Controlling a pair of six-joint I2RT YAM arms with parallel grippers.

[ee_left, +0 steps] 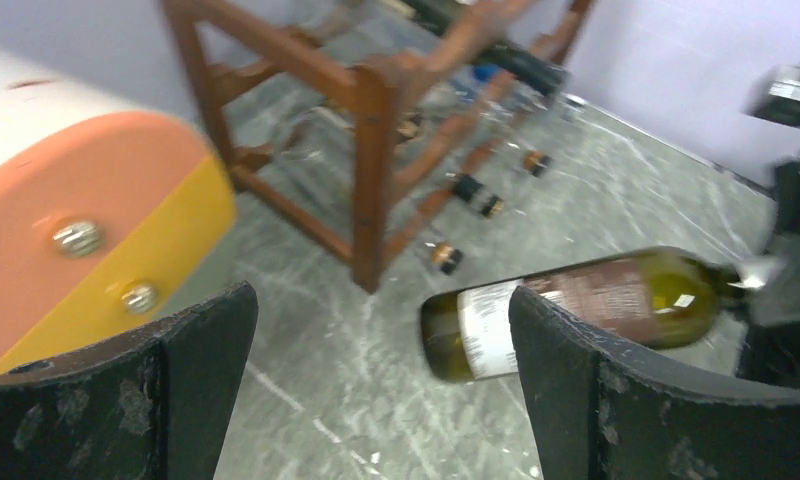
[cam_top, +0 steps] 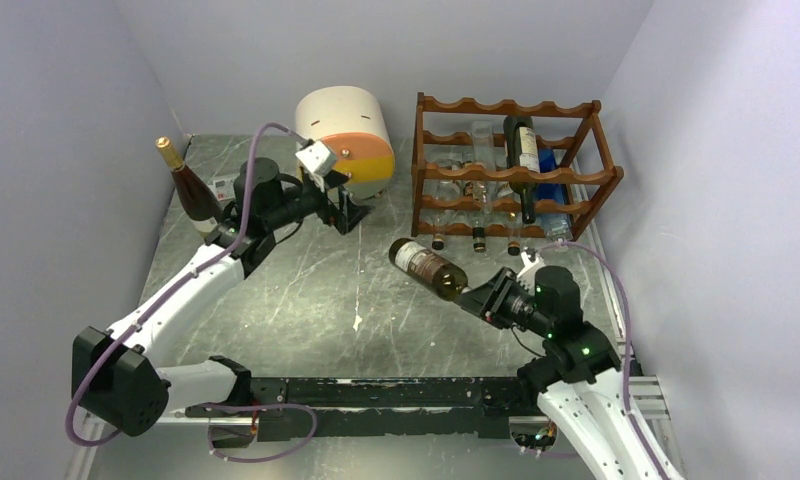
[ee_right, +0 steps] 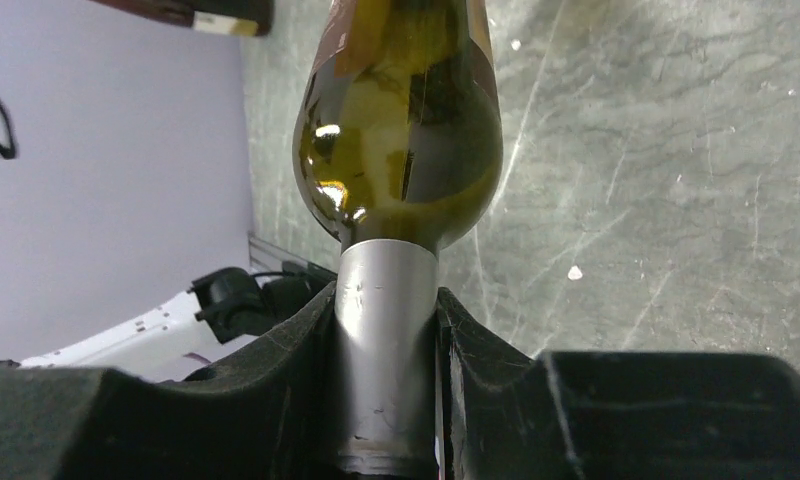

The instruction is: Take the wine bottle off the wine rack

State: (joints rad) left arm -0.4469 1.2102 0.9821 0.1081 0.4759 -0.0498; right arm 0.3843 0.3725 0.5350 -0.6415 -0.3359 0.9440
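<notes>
Gripped at the silver-foil neck by the right claw [ee_right: 386, 340]: olive-green glass wine bottle [cam_top: 426, 265], lying near level at frame centre, base toward the left (touching the grey marbled table [cam_top: 306, 300] or not, unclear). Off the dark reddish-brown wooden wine rack [cam_top: 516, 177] at upper right, just in front. Left claw [ee_left: 381, 300] spread wide, beside the cream-and-orange rounded drawer unit [cam_top: 351, 125], upper centre.
</notes>
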